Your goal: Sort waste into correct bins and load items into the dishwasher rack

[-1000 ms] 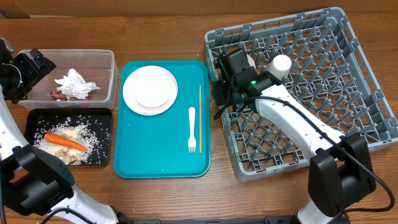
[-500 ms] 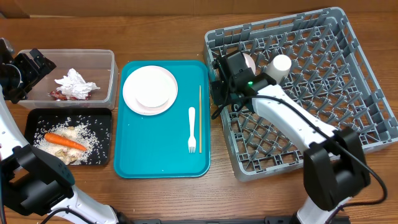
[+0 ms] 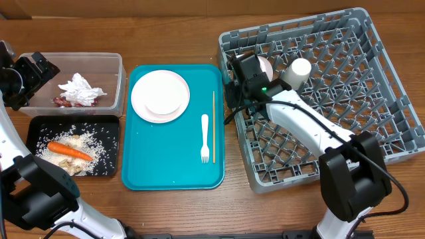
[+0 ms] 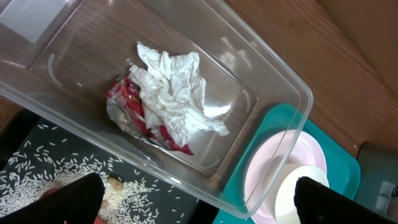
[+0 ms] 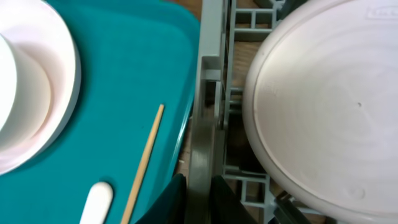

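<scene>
The grey dishwasher rack (image 3: 372, 99) holds a white cup (image 3: 300, 70) and a large white plate (image 5: 323, 106). My right gripper (image 5: 200, 186) is shut on the rack's left rim wall (image 5: 208, 93), one finger on each side; from overhead it (image 3: 234, 79) sits at that edge. On the teal tray (image 3: 172, 159) lie a pink plate (image 3: 141, 99) with a white bowl (image 3: 164, 94) on it, a fork (image 3: 205, 136) and a chopstick (image 3: 213, 123). My left gripper (image 4: 199, 205) hangs open above the clear tub (image 4: 273, 68), which holds the napkin (image 4: 177, 93) and red wrapper (image 4: 134, 102).
The black tray (image 3: 40, 126) in front of the clear tub (image 3: 119, 73) holds a carrot (image 3: 68, 150), rice and beige scraps. The teal tray lies close against the rack's left wall. Bare wooden table shows along the front edge.
The right gripper's fingers have closed onto the rack's left rim wall, and the wrist has shifted slightly toward the back. The left arm has not moved.
</scene>
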Available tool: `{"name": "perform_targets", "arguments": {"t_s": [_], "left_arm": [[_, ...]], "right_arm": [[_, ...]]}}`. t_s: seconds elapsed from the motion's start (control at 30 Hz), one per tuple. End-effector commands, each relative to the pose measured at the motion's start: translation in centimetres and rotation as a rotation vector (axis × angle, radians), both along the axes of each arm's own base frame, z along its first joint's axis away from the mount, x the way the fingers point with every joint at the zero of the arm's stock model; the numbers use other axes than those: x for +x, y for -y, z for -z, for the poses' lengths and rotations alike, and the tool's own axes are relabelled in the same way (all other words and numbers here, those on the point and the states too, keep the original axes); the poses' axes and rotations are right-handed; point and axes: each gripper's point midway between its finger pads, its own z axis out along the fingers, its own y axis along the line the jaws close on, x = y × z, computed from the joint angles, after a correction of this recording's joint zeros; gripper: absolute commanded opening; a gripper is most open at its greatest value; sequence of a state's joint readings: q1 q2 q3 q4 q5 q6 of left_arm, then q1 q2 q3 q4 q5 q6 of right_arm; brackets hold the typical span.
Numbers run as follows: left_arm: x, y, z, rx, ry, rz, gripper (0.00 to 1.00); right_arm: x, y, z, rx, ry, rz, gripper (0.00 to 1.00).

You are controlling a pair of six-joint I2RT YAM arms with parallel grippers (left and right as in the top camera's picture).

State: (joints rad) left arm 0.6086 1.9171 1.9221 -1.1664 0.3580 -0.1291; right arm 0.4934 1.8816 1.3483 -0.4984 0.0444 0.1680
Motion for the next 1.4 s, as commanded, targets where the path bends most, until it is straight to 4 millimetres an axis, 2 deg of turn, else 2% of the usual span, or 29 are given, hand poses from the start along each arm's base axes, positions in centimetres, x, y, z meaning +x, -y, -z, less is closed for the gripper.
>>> {"name": "perform_targets", "arguments": {"t_s": [0.0, 0.13, 0.3, 0.5, 0.87, 1.13, 1.33, 1.37], "left_arm": [[0.1, 0.1, 0.4, -0.008, -0.009, -0.006, 1.00], [0.1, 0.1, 0.4, -0.008, -0.010, -0.006, 1.00], [0.1, 0.1, 0.4, -0.008, -0.010, -0.006, 1.00], [0.1, 0.1, 0.4, -0.008, -0.010, -0.006, 1.00], [0.1, 0.1, 0.4, -0.008, -0.010, -0.006, 1.00], [0.1, 0.2, 0.4, -0.007, -0.010, -0.002, 1.00], [0.1, 0.2, 0.4, -0.008, -0.010, -0.002, 1.00], [0.1, 0.2, 0.4, -0.008, -0.010, -0.002, 1.00]], "right_arm": [[1.7, 0.2, -1.4, 0.005, 0.087, 0.051, 0.08], [2.9, 0.0, -2.3, 0.026, 0.143, 0.063, 0.04], [4.6, 1.8, -3.4, -0.018, 0.231, 0.174, 0.04], [6.0, 2.5, -4.6, 0.007, 0.291, 0.207, 0.04], [7.3, 2.4, -6.1, 0.048, 0.358, 0.220, 0.04], [7.5, 2.6, -5.6, 0.076, 0.346, 0.273, 0.04], [7.8, 2.5, -4.0, 0.070, 0.329, 0.287, 0.05], [7.9, 2.5, -3.7, 0.067, 0.326, 0.287, 0.08]]}}
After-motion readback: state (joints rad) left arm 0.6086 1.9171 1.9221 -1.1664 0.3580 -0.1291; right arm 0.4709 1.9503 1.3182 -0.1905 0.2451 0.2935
